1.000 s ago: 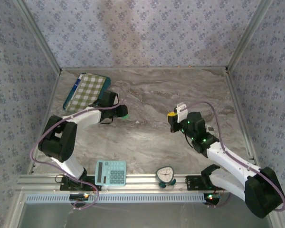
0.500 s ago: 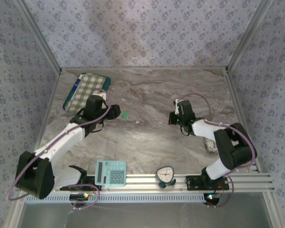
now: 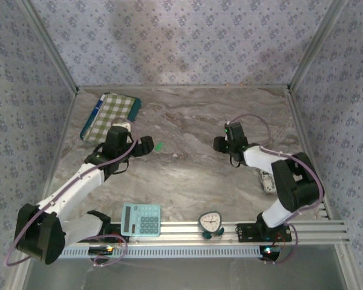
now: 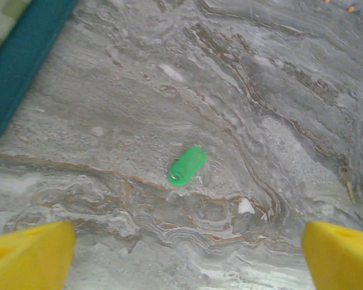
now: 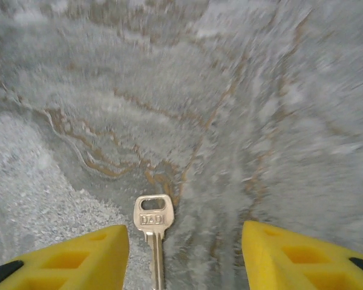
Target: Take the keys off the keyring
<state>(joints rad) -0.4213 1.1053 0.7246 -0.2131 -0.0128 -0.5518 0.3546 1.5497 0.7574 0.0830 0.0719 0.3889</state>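
Both of my hands are released and empty. My left hand hangs with its yellow fingertips spread wide above the small bright-green flat oval piece, which lies alone on the grey marbled worktop. My right hand hovers low, its fingers parted either side of a silver metal key that lies flat with its head pointing away from me. From overhead the green piece sits just beyond my left hand and well apart from my right hand across the worktop, so I judge the separating largely done. I can make out no ring joining the two, and a pale speck near the green piece is too small to name. The next move, as I read it, calls for checking that nothing is left threaded, then drawing both hands back without nudging either piece. The green-and-white checked pouch with teal edging lies at the far left, and the teal calculator and a small white round dial stand at the near rail. All are well apart from both pieces, and nothing blocks the way.
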